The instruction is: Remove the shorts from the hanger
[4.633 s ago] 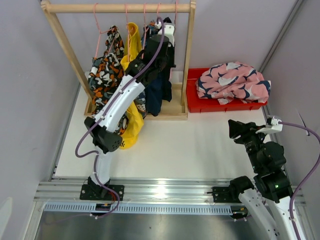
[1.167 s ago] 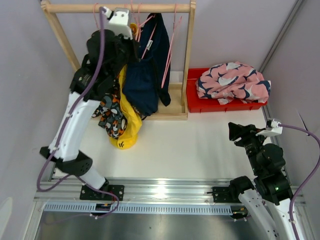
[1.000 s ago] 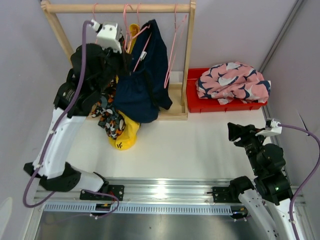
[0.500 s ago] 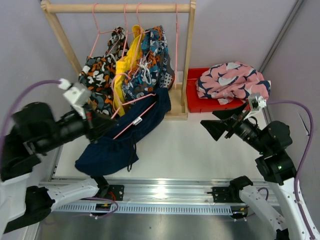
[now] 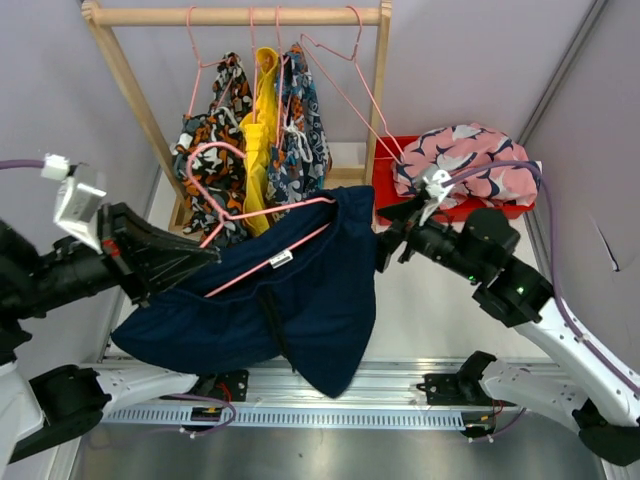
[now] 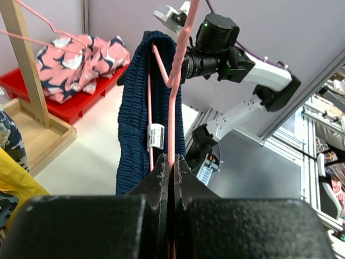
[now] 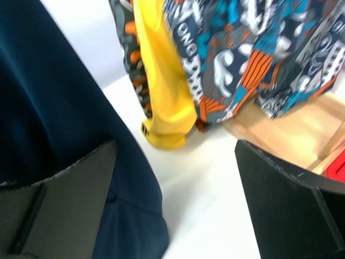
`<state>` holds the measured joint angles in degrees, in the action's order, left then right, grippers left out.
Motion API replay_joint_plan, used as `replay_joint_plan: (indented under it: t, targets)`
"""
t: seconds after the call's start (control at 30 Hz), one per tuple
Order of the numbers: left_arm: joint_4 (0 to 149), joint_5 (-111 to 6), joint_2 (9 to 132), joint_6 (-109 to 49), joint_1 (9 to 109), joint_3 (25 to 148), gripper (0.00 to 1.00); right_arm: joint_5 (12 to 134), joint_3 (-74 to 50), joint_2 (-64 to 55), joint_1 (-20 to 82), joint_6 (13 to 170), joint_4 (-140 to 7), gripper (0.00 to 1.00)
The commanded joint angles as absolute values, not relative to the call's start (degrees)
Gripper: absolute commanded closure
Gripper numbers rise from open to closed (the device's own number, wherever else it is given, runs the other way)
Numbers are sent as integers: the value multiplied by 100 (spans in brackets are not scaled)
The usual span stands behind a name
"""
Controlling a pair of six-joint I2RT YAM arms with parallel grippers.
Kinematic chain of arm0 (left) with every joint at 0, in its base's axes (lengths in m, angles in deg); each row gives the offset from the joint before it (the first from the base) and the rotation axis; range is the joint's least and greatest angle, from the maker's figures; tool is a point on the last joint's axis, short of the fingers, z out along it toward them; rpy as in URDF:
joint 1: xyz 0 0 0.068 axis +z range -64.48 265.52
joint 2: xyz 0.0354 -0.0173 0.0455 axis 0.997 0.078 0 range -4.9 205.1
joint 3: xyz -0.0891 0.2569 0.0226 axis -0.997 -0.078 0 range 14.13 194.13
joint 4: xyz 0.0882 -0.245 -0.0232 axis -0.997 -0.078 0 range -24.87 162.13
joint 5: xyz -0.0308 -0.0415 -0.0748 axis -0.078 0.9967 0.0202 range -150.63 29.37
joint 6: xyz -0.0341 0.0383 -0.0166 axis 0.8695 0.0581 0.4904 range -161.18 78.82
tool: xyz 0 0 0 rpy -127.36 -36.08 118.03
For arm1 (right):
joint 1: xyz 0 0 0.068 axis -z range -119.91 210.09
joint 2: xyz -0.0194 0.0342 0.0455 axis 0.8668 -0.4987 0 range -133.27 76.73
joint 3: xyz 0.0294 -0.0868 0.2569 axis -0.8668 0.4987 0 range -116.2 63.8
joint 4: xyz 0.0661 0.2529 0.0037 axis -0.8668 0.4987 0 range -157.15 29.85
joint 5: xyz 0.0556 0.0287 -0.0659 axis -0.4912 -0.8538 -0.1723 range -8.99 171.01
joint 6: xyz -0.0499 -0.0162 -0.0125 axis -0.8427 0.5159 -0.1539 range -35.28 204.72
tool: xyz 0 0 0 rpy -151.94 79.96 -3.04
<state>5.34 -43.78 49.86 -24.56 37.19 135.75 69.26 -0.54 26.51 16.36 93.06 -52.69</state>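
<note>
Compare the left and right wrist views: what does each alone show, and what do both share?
Left wrist only: the left gripper, jaws shut on the pink hanger, the pink patterned shorts and the right arm. Right wrist only: the right gripper, jaws open, and the print shorts shown plainly. Both: the navy shorts, yellow shorts and wooden rack base.

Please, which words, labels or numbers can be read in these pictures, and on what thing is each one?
"ONG", uncertain: letter-like shapes in the blue-orange print shorts.
White tag at the navy shorts: too small to read.
Black mark on the yellow shorts hem: blurred.
</note>
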Motion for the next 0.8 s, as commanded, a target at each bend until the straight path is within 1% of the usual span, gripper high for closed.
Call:
replay_joint_plan:
  t: [0.0, 0.2, 0.27, 0.37, 0.4, 0.53, 0.67, 0.77]
  targets:
    - [1034, -4322, 5126, -2351, 3666, 13586, 100, 7784, -273, 2558, 1185, 8903, -5801, 1]
    - [981, -4533, 5108, -2395, 3666, 13568, 100, 7820, -37, 2513, 798, 9052, -6205, 1]
    - [964, -4664, 5117, -2413, 3666, 13603, 100, 7907, -1, 2540, 701, 9009, -6092, 1]
    - [859, -4884, 5134, -2448, 3657, 13655, 100, 8512, -1, 2811, 551, 8842, -5663, 1]
    - [841, -4937, 5135, -2474, 3657, 13656, 100, 8923, 8, 2934, 551, 8806, -5547, 0]
    - [805, -5061, 5161, -2501, 3657, 13647, 100, 9900, 43, 3620, 507, 8745, -4932, 1]
    - [858, -4990, 5249, -2492, 3657, 13647, 100, 9947, 236, 4095, 516, 8744, -4807, 1]
    - [893, -4964, 5293, -2492, 3657, 13656, 100, 9527, 429, 3965, 507, 8876, -5105, 1]
